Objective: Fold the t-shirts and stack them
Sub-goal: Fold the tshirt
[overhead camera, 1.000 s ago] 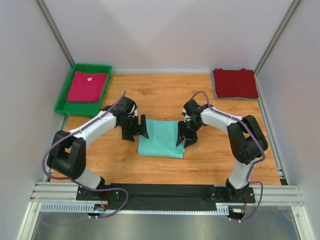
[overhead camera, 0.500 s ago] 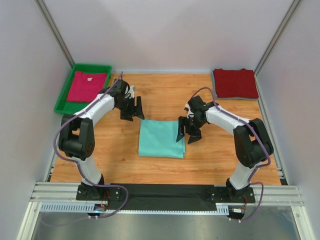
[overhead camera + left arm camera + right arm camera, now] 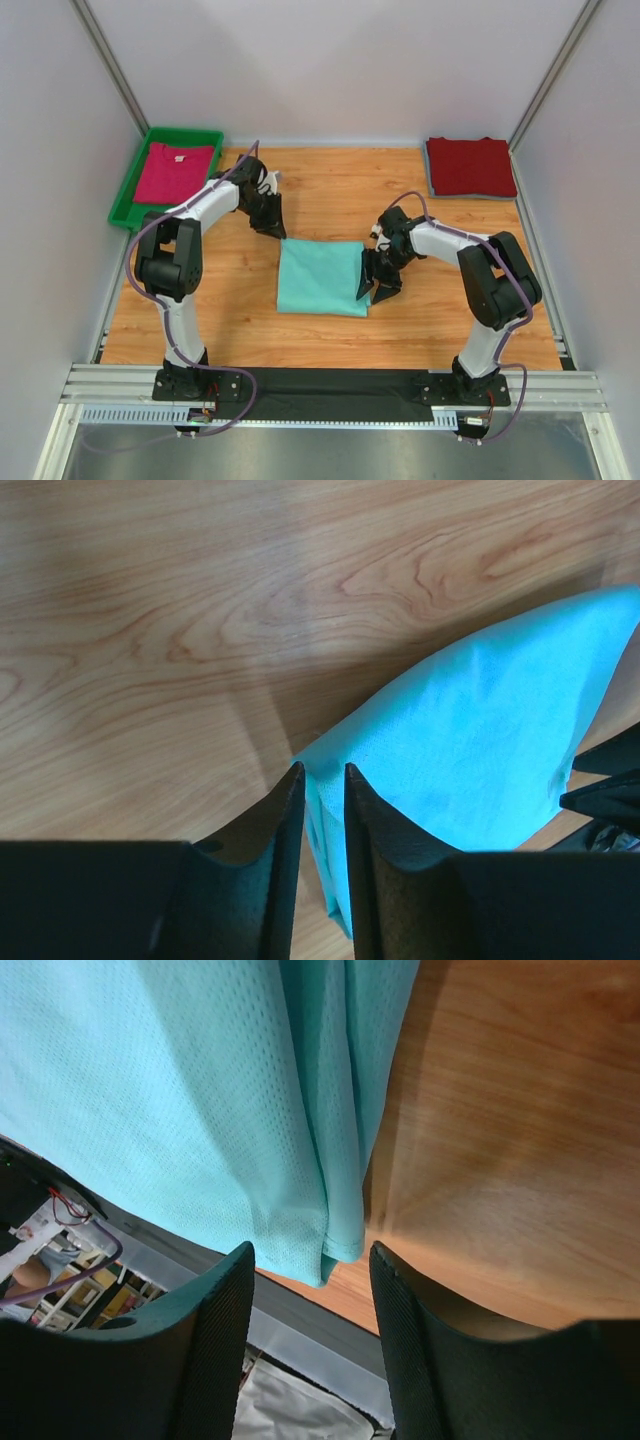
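Observation:
The mint-teal t-shirt [image 3: 318,278] lies folded flat in the middle of the table. My left gripper [image 3: 273,220] hovers at its far-left corner. In the left wrist view the left gripper [image 3: 322,770] has its jaws drawn close, with a slim gap over the mint-teal t-shirt's edge [image 3: 470,730] and nothing pinched. My right gripper [image 3: 376,282] is open at the shirt's right edge. The hem corner of the mint-teal t-shirt [image 3: 200,1110] lies between the tips of the right gripper [image 3: 312,1252], untouched. The dark red t-shirt [image 3: 470,166] lies folded at the far right. The magenta-pink t-shirt [image 3: 172,172] is in the tray.
A green plastic tray [image 3: 122,208] stands at the far left corner. Grey walls enclose the wooden table [image 3: 330,190] on three sides. The arms' mounting rail [image 3: 330,385] runs along the near edge.
My left gripper swung from the teal shirt's left edge up to its far-left corner, and its jaws narrowed. My right gripper slid nearer along the shirt's right edge, its jaws wider than a second ago.

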`<state>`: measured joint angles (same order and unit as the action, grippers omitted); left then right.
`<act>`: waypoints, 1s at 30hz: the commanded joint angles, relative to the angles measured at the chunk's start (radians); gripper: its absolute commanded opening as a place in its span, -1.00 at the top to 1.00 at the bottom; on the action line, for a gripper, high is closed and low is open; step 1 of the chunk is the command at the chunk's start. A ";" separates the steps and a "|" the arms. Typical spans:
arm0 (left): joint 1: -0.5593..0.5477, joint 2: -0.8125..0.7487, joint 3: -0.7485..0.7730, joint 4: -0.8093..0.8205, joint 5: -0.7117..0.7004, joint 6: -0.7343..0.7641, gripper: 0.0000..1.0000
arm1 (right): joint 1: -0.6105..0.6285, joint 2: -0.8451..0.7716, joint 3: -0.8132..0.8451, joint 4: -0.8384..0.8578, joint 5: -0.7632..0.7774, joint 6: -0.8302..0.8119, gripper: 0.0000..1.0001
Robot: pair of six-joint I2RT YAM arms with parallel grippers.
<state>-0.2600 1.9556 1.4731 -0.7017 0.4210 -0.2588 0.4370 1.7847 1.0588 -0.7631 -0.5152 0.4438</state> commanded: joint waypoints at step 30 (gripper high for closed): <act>-0.001 0.072 0.033 0.050 -0.088 -0.013 1.00 | 0.000 0.009 -0.086 0.079 -0.034 0.079 1.00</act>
<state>-0.2600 2.0033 1.4719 -0.6827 0.4023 -0.2569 0.4370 1.8236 1.0035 -0.6788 -0.5941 0.5156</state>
